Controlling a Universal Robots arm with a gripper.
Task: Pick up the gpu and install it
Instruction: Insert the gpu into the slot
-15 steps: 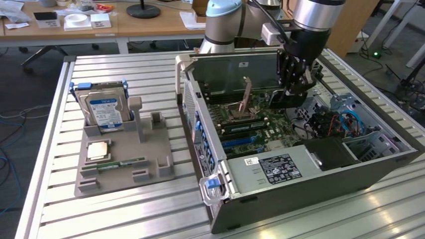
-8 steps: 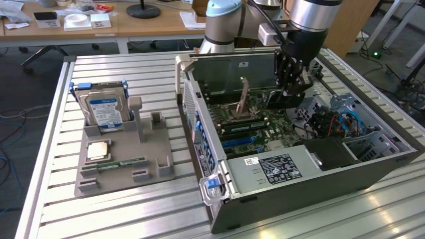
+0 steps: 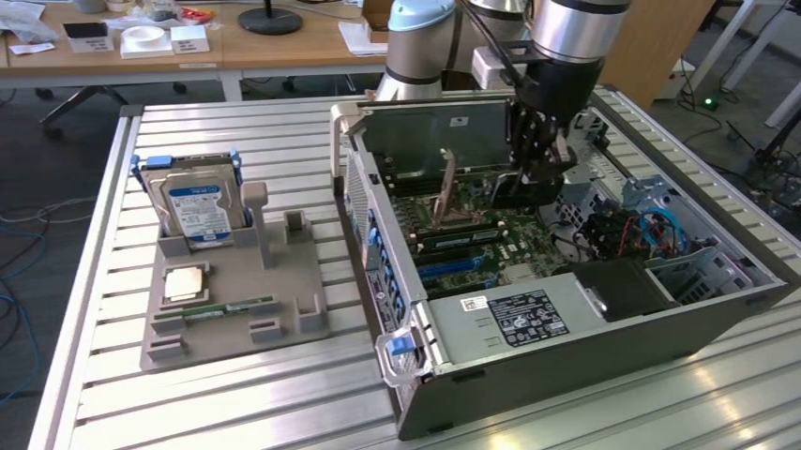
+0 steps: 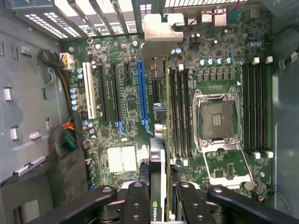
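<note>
Your arm (image 3: 569, 28) comes straight down from above the open computer case (image 3: 564, 375), its wrist vertical, so that the tool (image 3: 541, 141) sits inside the case near its back wall. The tool is partly closed and clamps the gpu (image 3: 516, 192). In the wrist view you see the dark fingers (image 4: 135, 200) pressed on either side of the card, which shows edge-on.

The gpu (image 4: 156, 161) hangs upright inside the case over the motherboard (image 4: 117, 93). Its silver end bracket points to the case's slotted rear panel, and its long edge runs parallel to the long blue slot (image 4: 142, 93). From these views you cannot tell whether the card's lower edge touches the board. The empty processor socket (image 4: 217, 119) lies on the card's other side.

Outside the case, on the exterior view's left, the bench (image 3: 250, 394) carries a gray holder (image 3: 238, 309) with a hard drive (image 3: 201, 206) standing in it.
</note>
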